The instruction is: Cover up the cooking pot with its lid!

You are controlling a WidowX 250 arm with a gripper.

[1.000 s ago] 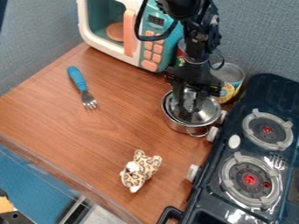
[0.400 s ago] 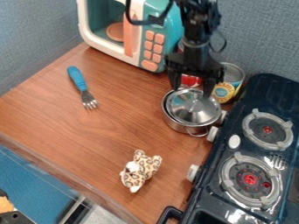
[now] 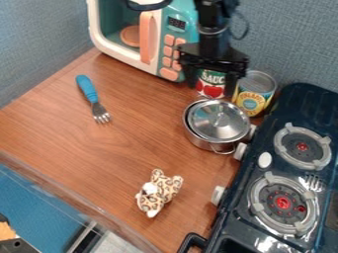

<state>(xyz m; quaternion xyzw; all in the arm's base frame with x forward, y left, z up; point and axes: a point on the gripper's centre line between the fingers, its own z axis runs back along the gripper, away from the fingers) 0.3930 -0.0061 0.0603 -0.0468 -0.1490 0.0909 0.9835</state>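
Above and behind the pot, my gripper (image 3: 211, 88) hangs open in front of the cans, its two fingers spread wide with nothing held between them. The shiny metal lid (image 3: 218, 120) lies over the top of the silver cooking pot (image 3: 206, 143), sitting slightly toward the right. A sliver of the pot's rim shows along the lid's left side. The pot stands on the wooden counter, close to the stove's left edge.
The stove (image 3: 267, 175) borders the pot on the right. Two cans, one with a red and green label (image 3: 211, 85) and one yellow (image 3: 253, 94), stand behind it. A toy microwave (image 3: 151, 37), blue fork (image 3: 92, 99) and leopard plush (image 3: 158, 191) are around.
The gripper was low over the lid, its fingers around the lid's middle. It has risen up and back, off the lid, with its fingers spread. The lid stays on the pot.
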